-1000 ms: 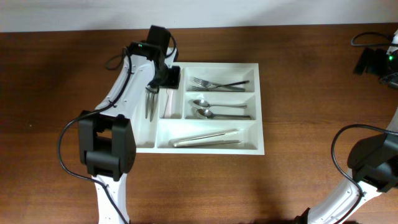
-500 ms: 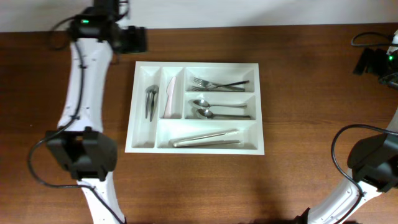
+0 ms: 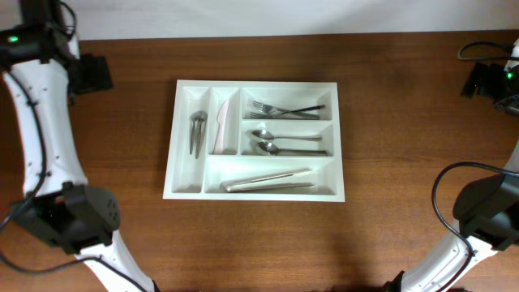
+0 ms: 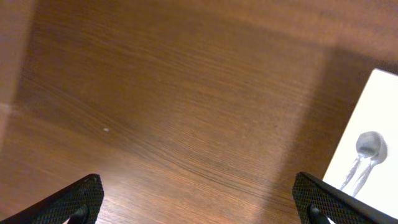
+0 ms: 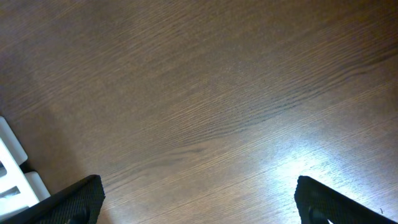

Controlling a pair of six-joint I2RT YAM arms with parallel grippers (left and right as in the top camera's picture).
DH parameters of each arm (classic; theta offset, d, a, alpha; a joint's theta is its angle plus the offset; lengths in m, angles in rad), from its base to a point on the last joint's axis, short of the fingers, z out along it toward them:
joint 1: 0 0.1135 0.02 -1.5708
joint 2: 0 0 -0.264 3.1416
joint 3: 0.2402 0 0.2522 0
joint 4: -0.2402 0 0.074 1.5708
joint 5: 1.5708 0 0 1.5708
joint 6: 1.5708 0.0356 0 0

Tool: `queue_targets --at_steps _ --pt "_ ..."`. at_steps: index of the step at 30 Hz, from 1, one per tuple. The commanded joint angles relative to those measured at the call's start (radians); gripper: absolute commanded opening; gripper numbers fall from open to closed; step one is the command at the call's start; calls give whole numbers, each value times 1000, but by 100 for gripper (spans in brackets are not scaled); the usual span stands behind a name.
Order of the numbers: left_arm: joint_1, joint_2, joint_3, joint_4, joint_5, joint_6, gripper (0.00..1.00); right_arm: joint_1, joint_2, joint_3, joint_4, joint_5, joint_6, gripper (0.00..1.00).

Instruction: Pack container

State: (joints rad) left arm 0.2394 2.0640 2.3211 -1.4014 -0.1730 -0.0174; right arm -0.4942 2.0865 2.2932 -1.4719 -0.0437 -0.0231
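The container (image 3: pixel 185 177), a large white cutlery tray, lies at mid-table. Its left upright slot holds a metal utensil (image 3: pixel 197 132), and the slot beside it a pale knife (image 3: pixel 222 126). Forks (image 3: pixel 284 109), spoons (image 3: pixel 284 143) and long pale sticks (image 3: pixel 268 180) fill the three horizontal slots. My left gripper (image 3: pixel 91 73) hovers open over bare wood at the far left, well clear of the tray. The left wrist view shows the left gripper (image 4: pixel 202 202) empty, with the container's corner (image 4: pixel 376 112) and the utensil (image 4: pixel 368 149) at the right edge. My right gripper (image 3: pixel 485 79) (image 5: pixel 200 199) stands open and empty at the far right.
A black cable (image 3: pixel 480 49) loops at the back right corner. Both arm bases rise from the table's front edge, the left arm base (image 3: pixel 73 219) and the right arm base (image 3: pixel 486 211). A white object (image 5: pixel 12 168) shows at the right wrist view's lower left.
My left gripper opened and left the pale knife in the slot beside the tray's left one. The left arm then swung away to the far left. The right arm has not moved.
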Motion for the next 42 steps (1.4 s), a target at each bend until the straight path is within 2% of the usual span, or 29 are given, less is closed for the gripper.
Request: queue_targets --at_steps 1,6,14,18,24,31,33,42 --pt "4 -128 19 11 -6 37 99 -3 -3 -1 0 -2 10 99" --pt "3 -235 19 13 176 133 99 -3 -3 -1 0 -2 10 99" --pt "3 -406 0 -24 314 172 99 -4 -3 -1 0 -2 10 99" --pt "-2 -547 -83 -33 359 180 99 -4 -3 -1 0 -2 10 99" --pt "-2 -836 -295 36 492 165 99 -4 -3 -1 0 -2 10 99" --pt "-2 -1116 -517 47 583 161 99 -3 -3 -1 0 -2 10 99" --pt "-2 -1168 -557 45 607 126 99 -3 -3 -1 0 -2 10 99" --pt "-2 -1242 -576 -119 595 109 99 -4 -3 -1 0 -2 10 98"
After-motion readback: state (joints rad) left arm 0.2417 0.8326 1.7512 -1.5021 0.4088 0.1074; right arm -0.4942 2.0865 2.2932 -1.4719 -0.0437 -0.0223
